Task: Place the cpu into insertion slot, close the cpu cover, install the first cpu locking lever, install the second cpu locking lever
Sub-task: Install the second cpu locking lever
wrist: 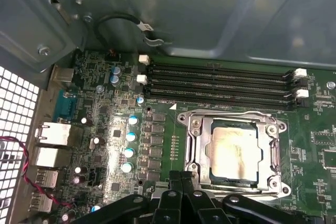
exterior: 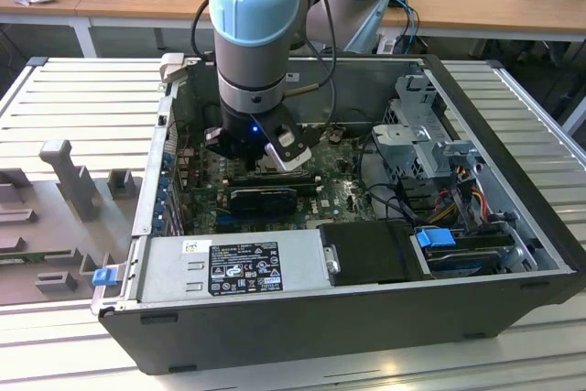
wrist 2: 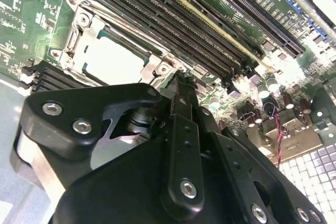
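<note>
Where end effector (wrist: 181, 179) hovers — cpu (wrist: 233, 153) beside.

Shiny bare-metal cpu cover (wrist: 233, 120)

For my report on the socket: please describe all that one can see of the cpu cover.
The cpu cover is a thin, silvery metal frame with a large square opening. It lies flat, closed over the insertion slot, and the pale cpu shows through its middle. It sits beside the long black memory slots. The pincer is close at its edge.
</note>
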`<action>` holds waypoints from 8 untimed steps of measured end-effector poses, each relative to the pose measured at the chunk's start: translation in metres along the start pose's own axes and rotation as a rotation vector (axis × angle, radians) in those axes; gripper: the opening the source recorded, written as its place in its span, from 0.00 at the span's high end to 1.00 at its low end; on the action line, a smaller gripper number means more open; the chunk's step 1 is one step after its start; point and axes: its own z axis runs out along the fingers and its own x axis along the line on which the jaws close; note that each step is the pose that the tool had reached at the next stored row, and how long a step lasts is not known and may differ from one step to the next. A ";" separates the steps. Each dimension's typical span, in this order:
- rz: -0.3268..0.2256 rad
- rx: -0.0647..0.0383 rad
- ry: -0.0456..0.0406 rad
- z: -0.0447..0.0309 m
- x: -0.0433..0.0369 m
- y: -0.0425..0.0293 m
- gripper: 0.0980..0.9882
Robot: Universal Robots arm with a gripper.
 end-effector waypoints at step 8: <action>0.000 0.000 0.0002 -0.0037 0.0000 0.0010 0.99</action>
